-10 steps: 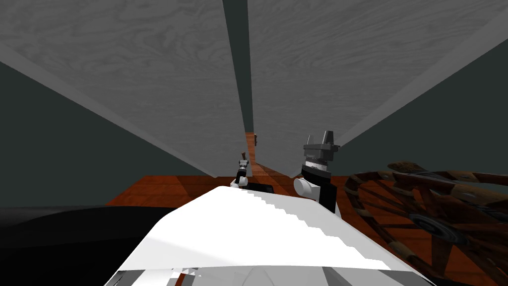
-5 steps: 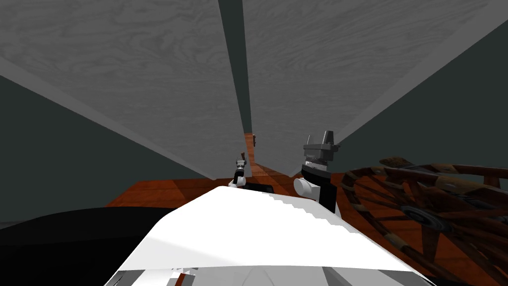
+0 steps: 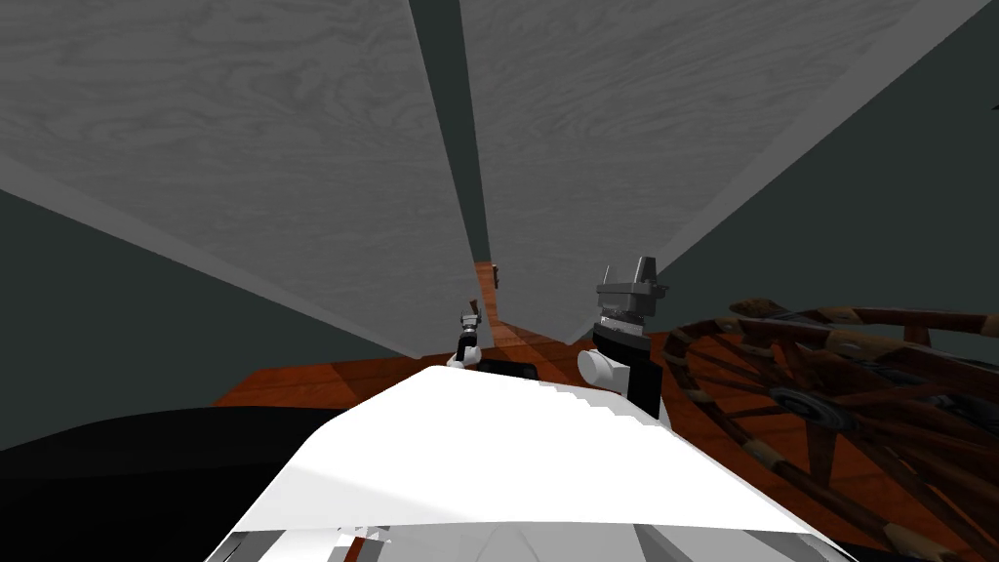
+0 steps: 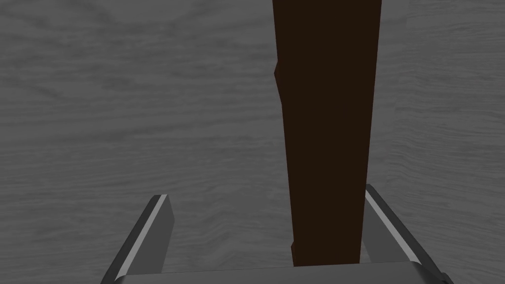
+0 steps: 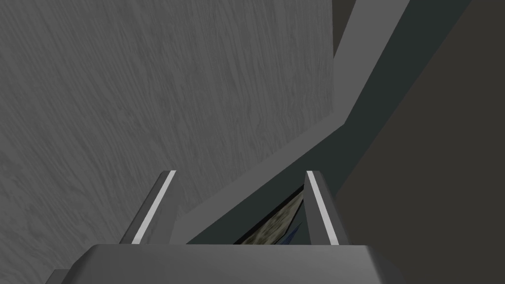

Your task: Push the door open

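Left gripper point(image 4: 265, 192), blades spread apart, is facing the grey door point(image 3: 244, 146) right at the gap point(image 3: 446, 117), probably to lever that leaf wider. Right gripper point(image 5: 240, 172), blades likewise apart, is idling by the right panel's outer edge.

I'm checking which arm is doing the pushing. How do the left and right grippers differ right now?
The left gripper points at a dark brown strip with grey wood grain on both sides; the right gripper points at the right door panel and its paler frame. In the head view the left looks small, out at the gap between the panels; the right looks larger and nearer. Both are open.
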`<state>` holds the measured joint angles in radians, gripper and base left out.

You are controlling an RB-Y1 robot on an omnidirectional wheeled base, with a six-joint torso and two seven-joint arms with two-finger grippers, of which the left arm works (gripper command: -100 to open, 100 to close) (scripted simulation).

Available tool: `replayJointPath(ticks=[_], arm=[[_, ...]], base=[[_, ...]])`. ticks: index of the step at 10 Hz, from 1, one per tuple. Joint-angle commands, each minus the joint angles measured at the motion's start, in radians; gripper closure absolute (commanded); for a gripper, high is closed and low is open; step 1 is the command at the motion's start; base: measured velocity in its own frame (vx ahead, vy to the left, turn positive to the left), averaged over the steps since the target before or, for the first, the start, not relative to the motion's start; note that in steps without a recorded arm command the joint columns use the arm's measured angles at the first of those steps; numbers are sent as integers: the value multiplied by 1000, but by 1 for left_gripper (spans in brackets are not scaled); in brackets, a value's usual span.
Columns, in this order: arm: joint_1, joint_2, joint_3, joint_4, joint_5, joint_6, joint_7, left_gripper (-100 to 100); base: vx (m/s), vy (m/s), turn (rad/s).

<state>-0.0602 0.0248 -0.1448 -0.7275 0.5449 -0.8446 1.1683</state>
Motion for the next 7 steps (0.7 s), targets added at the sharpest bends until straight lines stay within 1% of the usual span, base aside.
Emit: replayJointPath(ticks=[1,2,7], arm=[[-9,28,31,40,11,-19,9,100],[-7,31,49,41,13,-20,8,100],[-7,31,49,41,13,-20,8,100]], base=[[9,10,-39],[7,3,-69],[6,3,-7]])
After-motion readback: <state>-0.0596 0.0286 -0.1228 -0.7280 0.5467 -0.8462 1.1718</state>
